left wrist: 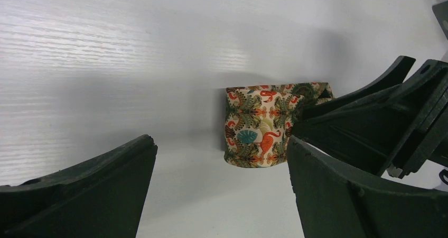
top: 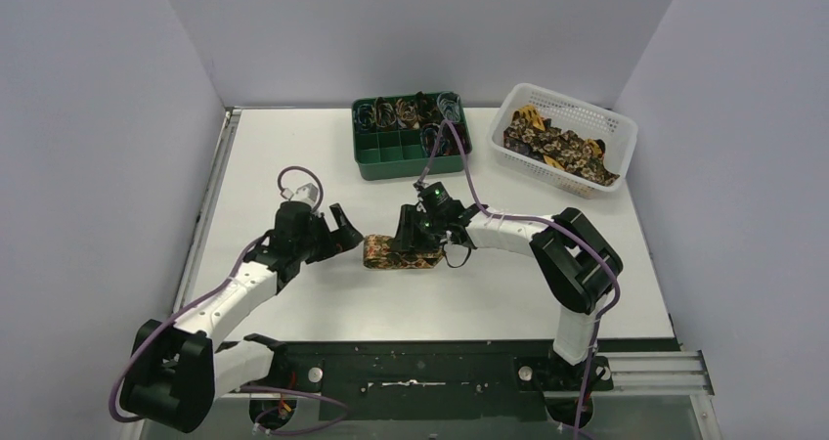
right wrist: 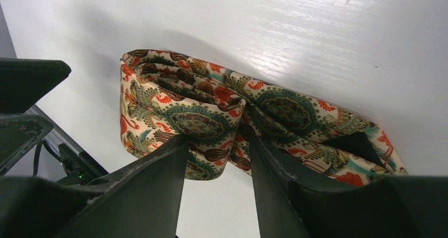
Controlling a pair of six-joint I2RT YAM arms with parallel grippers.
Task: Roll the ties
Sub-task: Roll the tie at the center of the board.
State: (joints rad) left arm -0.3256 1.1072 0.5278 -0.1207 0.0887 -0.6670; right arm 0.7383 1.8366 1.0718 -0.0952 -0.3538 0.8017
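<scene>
Lying folded, the tie runs left to right.

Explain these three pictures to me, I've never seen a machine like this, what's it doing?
Two robot arms are bolted to a white table, each ending in a two-finger claw. The wide picture is from a camera above and behind them; the other two are from cameras on the wrists, looking out past the claws. The patterned cloth is a tie, folded over. The right claw is part open over it; the left claw is open beside its end, holding nothing. At the back sit a green tray with coiled ties and a white basket of more ties.
</scene>
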